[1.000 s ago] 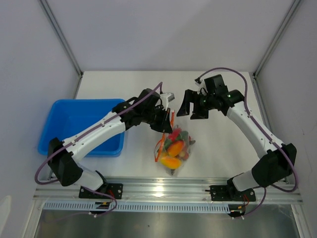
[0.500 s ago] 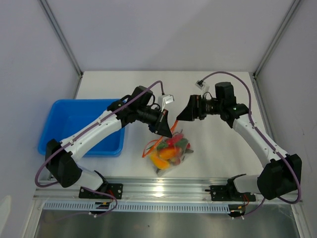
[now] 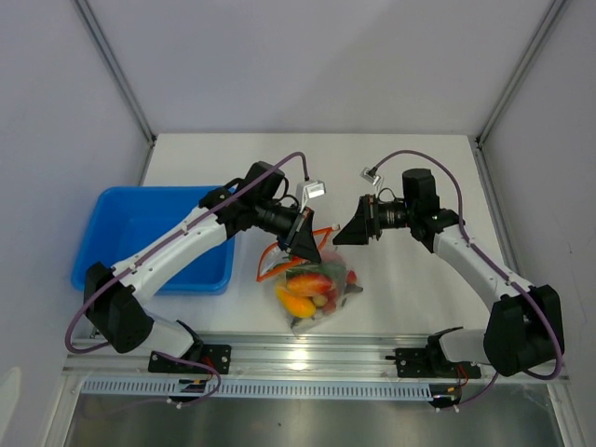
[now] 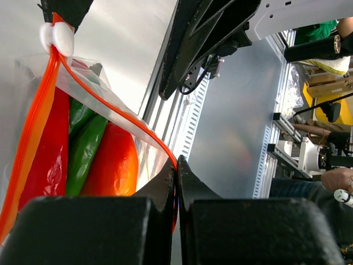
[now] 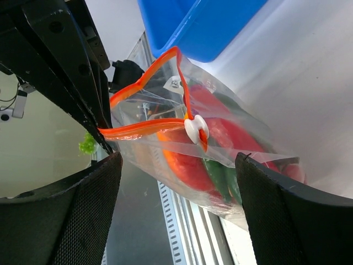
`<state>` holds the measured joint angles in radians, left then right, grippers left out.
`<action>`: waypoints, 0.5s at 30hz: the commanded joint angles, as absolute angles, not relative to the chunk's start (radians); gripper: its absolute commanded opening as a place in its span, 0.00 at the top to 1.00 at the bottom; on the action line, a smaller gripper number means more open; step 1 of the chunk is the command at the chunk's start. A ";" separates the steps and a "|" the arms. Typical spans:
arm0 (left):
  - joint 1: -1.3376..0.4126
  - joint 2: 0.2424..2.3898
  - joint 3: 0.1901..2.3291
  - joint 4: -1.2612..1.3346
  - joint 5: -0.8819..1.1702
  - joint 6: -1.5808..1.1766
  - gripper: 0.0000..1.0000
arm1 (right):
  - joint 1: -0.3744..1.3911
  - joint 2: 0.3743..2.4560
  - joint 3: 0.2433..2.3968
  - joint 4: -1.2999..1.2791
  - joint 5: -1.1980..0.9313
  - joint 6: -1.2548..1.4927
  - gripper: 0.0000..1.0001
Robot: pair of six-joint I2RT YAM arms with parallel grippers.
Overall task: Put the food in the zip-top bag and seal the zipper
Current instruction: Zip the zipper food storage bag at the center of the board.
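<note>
The clear zip-top bag (image 3: 315,296) hangs from my left gripper (image 3: 304,243), its bottom near the table's front edge. My left gripper (image 4: 177,167) is shut on the red-orange zipper (image 4: 113,109) partway along one side of the bag's mouth. The white slider (image 4: 57,37) sits at the far end of that strip. The food is inside the bag: a red piece (image 4: 52,152), a green pepper (image 4: 83,148) and an orange mango (image 4: 114,165). My right gripper (image 3: 350,230) stands open just right of the bag's top. In the right wrist view the slider (image 5: 196,128) and the bag (image 5: 231,160) lie ahead of its spread fingers (image 5: 88,215).
A blue tray (image 3: 130,237) sits at the left of the table, under my left arm; its corner (image 5: 209,25) also shows in the right wrist view. The metal rail (image 3: 317,354) runs along the near edge, just below the bag.
My left gripper has turned and lifted the bag by its zipper, and the bag has shifted slightly left. My right gripper has turned toward the bag's top.
</note>
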<state>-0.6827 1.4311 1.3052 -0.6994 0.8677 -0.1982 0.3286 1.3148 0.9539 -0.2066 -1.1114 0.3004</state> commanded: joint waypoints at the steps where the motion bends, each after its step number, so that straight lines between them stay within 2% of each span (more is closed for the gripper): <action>1: -0.672 1.405 1.305 -0.692 0.916 -0.163 0.99 | 0.325 1.301 0.942 -0.106 -1.125 0.311 0.16; 4: -0.663 1.402 1.308 -0.678 0.931 -0.184 0.99 | 0.325 1.281 0.905 -0.057 -1.095 0.310 0.17; 11: -0.657 1.402 1.309 -0.675 0.942 -0.201 0.99 | 0.325 1.298 0.821 0.118 -1.051 0.348 0.27; 15: -0.655 1.401 1.305 -0.661 0.945 -0.219 1.00 | 0.333 1.307 0.821 0.150 -1.086 0.365 0.27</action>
<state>-0.6643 1.4311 1.3048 -0.6983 0.8955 -0.2070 0.3290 1.3117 0.8131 0.0338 -1.0634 0.3485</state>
